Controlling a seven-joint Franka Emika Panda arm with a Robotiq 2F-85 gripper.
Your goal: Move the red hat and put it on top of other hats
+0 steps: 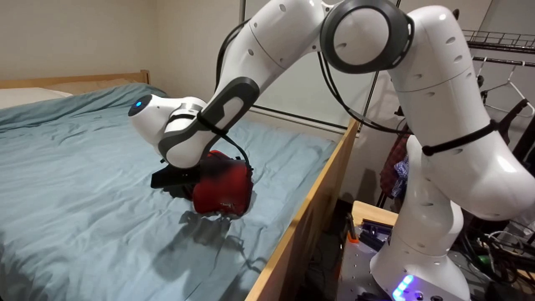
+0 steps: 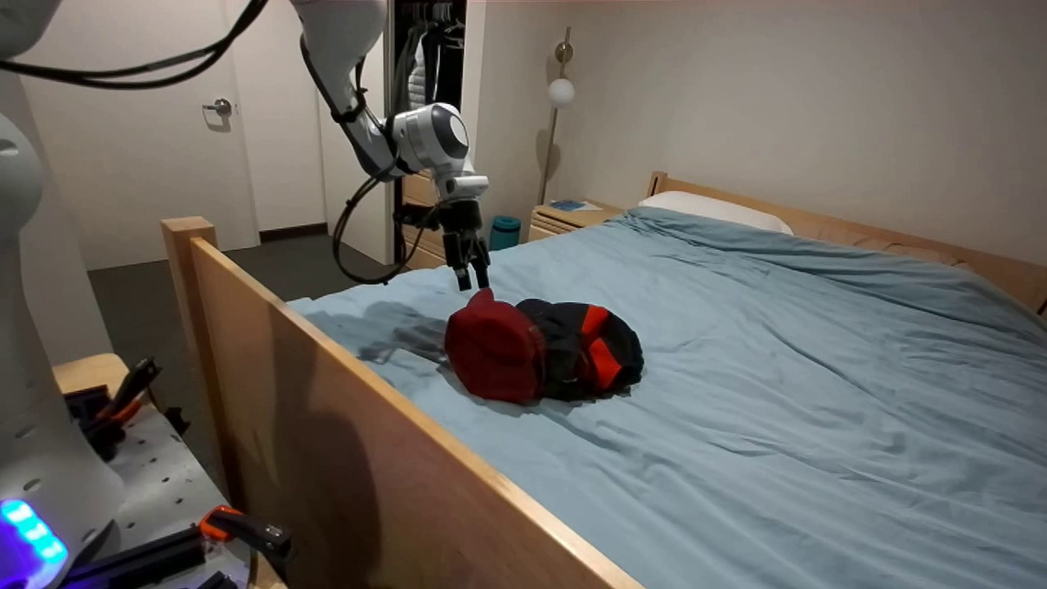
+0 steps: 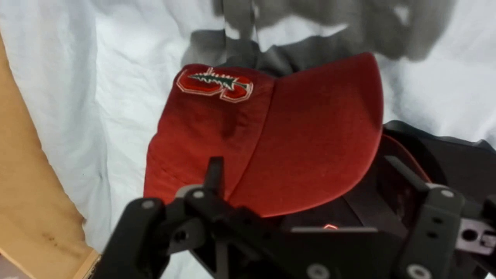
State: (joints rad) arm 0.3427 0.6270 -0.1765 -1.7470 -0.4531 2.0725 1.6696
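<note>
The claw gapes wide near the red hat, which in an exterior view lies at nine o'clock of the dark hats; I'd pinch the brim and lift clear.

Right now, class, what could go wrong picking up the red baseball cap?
In the wrist view, the open gripper spans the red baseball cap and the dark caps its brim overlaps, so closing might grab a dark cap too. A black cable hangs in a loop near the gripper and might snag during the lift.
</note>
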